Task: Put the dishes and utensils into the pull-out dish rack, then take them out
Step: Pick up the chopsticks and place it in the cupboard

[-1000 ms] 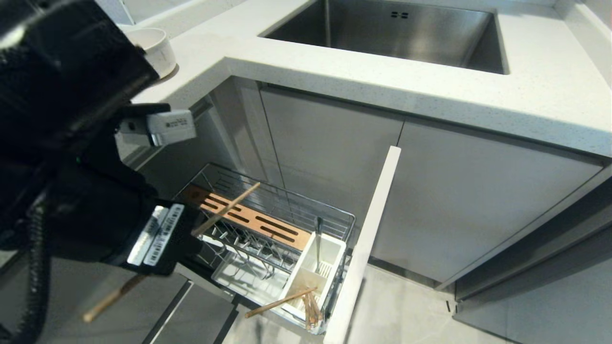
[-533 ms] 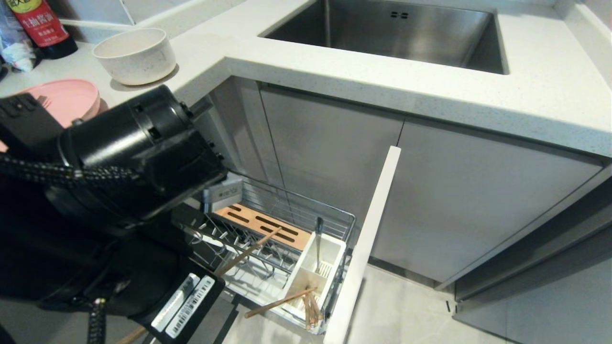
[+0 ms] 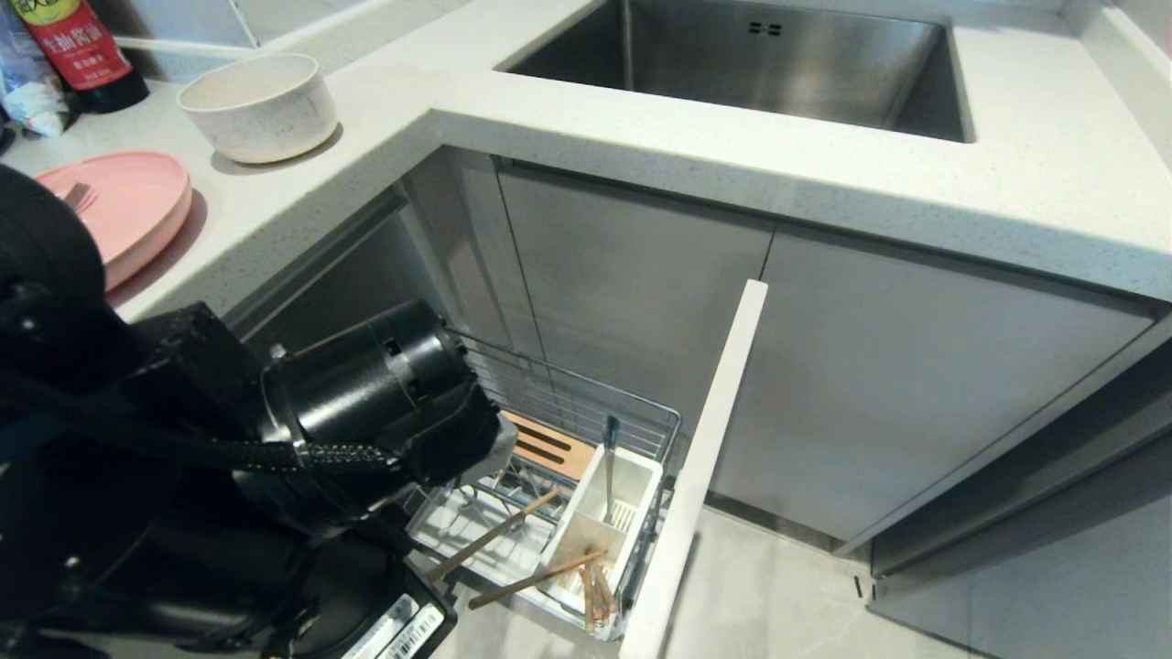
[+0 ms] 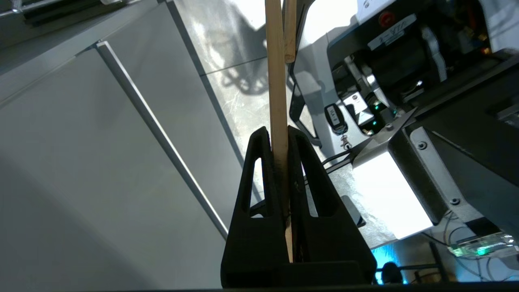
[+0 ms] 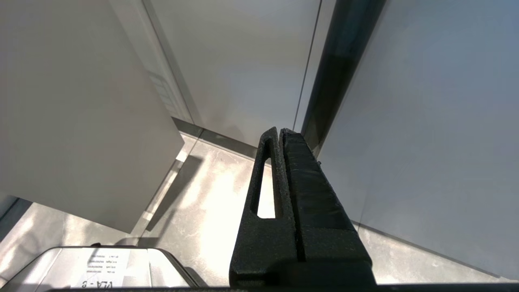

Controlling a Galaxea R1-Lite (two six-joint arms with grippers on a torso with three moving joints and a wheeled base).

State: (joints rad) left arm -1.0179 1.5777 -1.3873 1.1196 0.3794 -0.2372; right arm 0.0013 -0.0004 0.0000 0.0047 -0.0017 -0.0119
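Observation:
My left gripper (image 4: 277, 132) is shut on one light wooden chopstick (image 4: 275, 81). In the head view that chopstick (image 3: 499, 540) slants out from under my left arm (image 3: 366, 412), over the white tray of the pull-out dish rack (image 3: 586, 389), its tip close to the white caddy (image 3: 632, 476). The other chopstick (image 3: 540, 578) leans out of the caddy's front, and the fork (image 3: 611, 462) stands upright in it. The pink plate (image 3: 124, 201) and the cream bowl (image 3: 261, 105) sit on the counter at the left. My right gripper (image 5: 280, 132) is shut and empty, parked low beside cabinet fronts.
The rack's narrow front panel (image 3: 714, 439) stands out into the floor space to the right of the caddy. A wooden slotted strip (image 3: 549, 446) lies along the rack's back. The steel sink (image 3: 751, 55) is set in the counter above. A sauce bottle (image 3: 78, 46) stands at the far left.
My left arm has swung down and to the right, uncovering the plate and bowl. The held chopstick has dropped from above the wooden strip to just beside the caddy.

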